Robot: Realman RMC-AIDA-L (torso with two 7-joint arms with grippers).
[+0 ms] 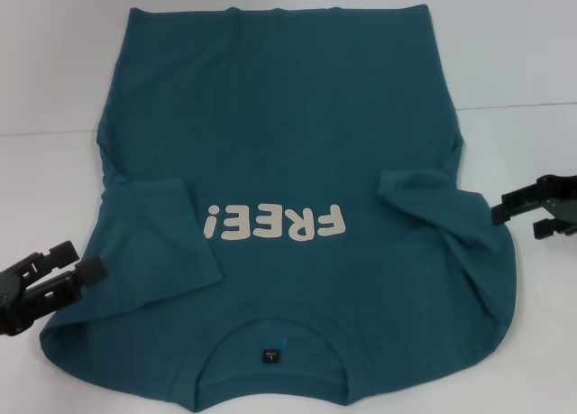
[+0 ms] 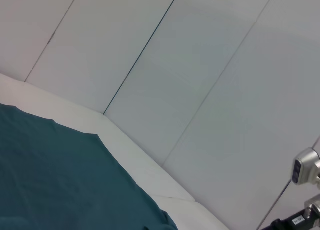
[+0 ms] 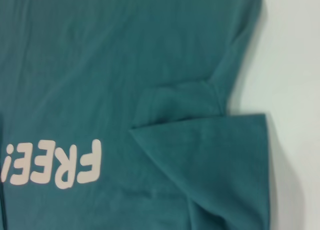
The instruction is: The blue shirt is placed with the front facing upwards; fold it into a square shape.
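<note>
Two open claws beside the blue shirt (image 1: 279, 161)

the blue shirt (image 1: 279, 143) is dark teal, with cream lettering (image 1: 275, 222) on it, lying on a white table (image 1: 523, 62); black label (image 1: 269, 357) at its collar.

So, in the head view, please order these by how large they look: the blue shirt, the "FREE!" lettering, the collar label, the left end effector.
1. the blue shirt, by far the largest
2. the "FREE!" lettering
3. the left end effector, looking roughly similar to the lettering; it is nearer the camera, so this rank is unsure
4. the collar label, smallest
</note>
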